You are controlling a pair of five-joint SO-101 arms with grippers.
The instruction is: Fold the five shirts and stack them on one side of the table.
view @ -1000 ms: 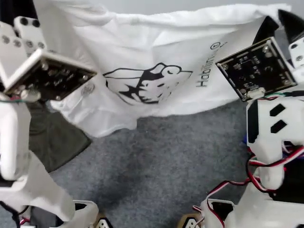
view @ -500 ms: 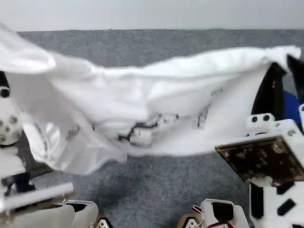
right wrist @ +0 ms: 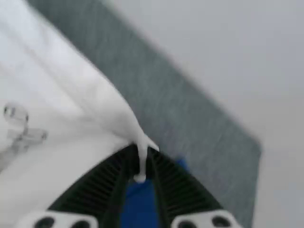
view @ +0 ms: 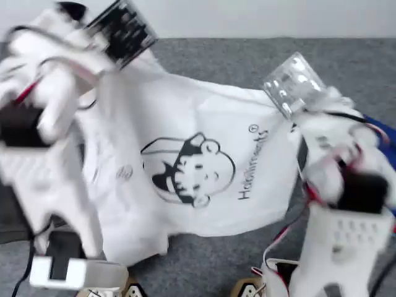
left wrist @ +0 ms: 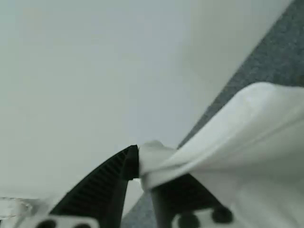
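Observation:
A white shirt (view: 185, 124) with a black cartoon print (view: 189, 170) hangs stretched between both grippers above the grey table (view: 216, 260). The left arm (view: 55, 93) is over the shirt's far left corner and the right arm (view: 334, 148) over its far right corner. In the left wrist view my left gripper (left wrist: 140, 164) is shut on a bunched edge of the white shirt (left wrist: 228, 152). My right gripper (right wrist: 141, 161) pinches a thin fold of the shirt (right wrist: 71, 109) between its black fingers (right wrist: 114, 180).
A blue item (view: 378, 131) lies under the right arm at the table's right edge, seen as blue cloth (right wrist: 137, 204) below the right gripper. Dark cloth (view: 9, 213) sits at the left edge. A pale wall (view: 247, 18) backs the table.
The shirt, stretched in the air between both grippers and then lowered, is still held above the table. Both arms moved down.

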